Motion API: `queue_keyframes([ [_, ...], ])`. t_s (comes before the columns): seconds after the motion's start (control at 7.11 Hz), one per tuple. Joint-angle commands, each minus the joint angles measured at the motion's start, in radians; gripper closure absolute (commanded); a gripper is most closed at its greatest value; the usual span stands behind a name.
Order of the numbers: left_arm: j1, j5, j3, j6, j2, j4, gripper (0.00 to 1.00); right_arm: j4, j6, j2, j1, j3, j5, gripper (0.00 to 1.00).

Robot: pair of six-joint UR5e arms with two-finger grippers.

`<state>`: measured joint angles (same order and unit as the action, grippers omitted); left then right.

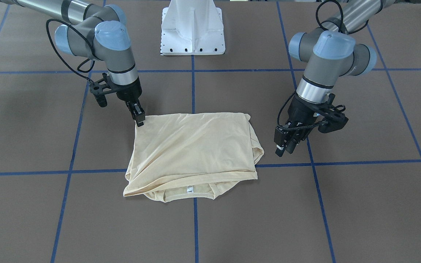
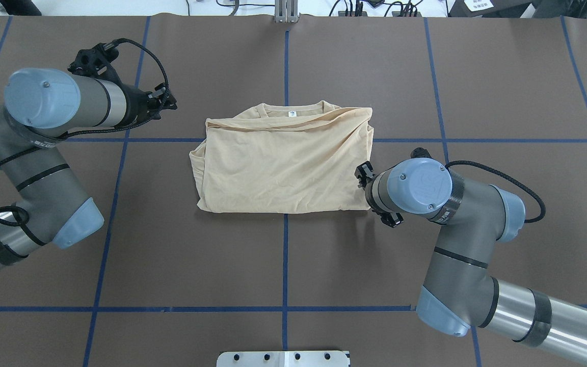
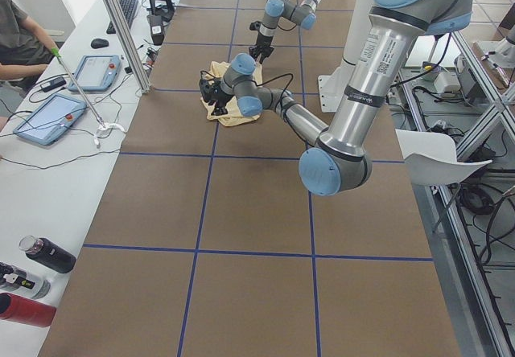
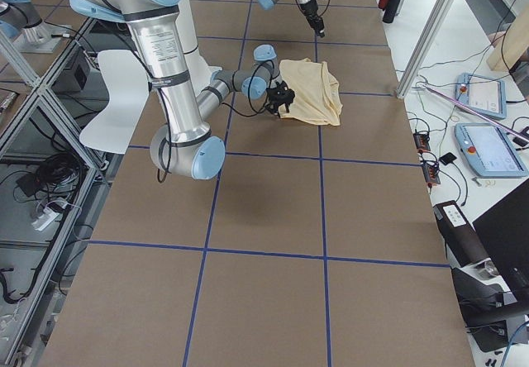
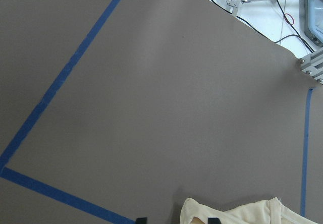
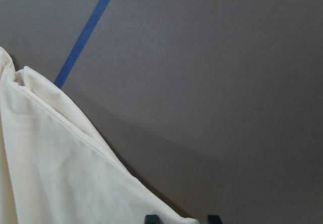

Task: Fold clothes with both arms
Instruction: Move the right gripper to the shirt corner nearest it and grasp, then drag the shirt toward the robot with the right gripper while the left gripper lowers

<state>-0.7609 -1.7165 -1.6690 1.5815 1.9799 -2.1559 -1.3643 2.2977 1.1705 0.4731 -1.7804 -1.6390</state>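
Shirt (image 1: 192, 149): you find it near the middle of the tabletop (image 1: 342, 212), lying flat as a wide rectangular packet of several layers, with no sleeve trailing out. The ribbed neckline (image 1: 188, 196) and the small white neck label (image 1: 190, 189) peek from under the top layer on the operators' side. No print shows on the upper face. The top layer carries diagonal creases, and on the robot's left side the stacked edges are staggered rather than flush. Right pincer (image 1: 139, 118): low at the packet's corner on the robot's side, touching or just over the cloth. Its wrist view shows the fingertips (image 6: 151, 219) set apart, with the cloth's corner ending between them, so read it as closing to grip, not yet clamped. Left pincer (image 1: 283, 146): just beside the packet's other side edge, clear of the cloth and above the tabletop. Its fingertips (image 5: 212, 220) are also apart, and it holds nothing. Progress, judged: sleeves appear tucked in and the body doubled over, so most of the folding looks done. What seems left to you is at most one more fold, or squaring the staggered edge and smoothing the creases.
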Motion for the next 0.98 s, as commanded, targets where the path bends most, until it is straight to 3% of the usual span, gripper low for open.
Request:
queue_keyframes([
  [0.0, 0.000, 0.000, 0.000, 0.000, -0.001, -0.001, 0.50, 0.001, -0.004, 0.001, 0.001, -0.004, -0.005, 1.00],
  [0.42, 0.003, -0.003, 0.000, 0.000, 0.004, -0.001, 0.50, -0.012, -0.003, 0.032, -0.010, -0.097, -0.015, 1.00],
  [0.7, 0.003, -0.017, -0.033, 0.002, 0.002, 0.001, 0.50, -0.077, -0.004, 0.136, -0.179, -0.250, 0.001, 1.00],
  [0.84, 0.003, -0.024, -0.063, 0.003, 0.002, 0.005, 0.50, -0.167, -0.003, 0.136, -0.248, -0.290, -0.001, 1.00],
])
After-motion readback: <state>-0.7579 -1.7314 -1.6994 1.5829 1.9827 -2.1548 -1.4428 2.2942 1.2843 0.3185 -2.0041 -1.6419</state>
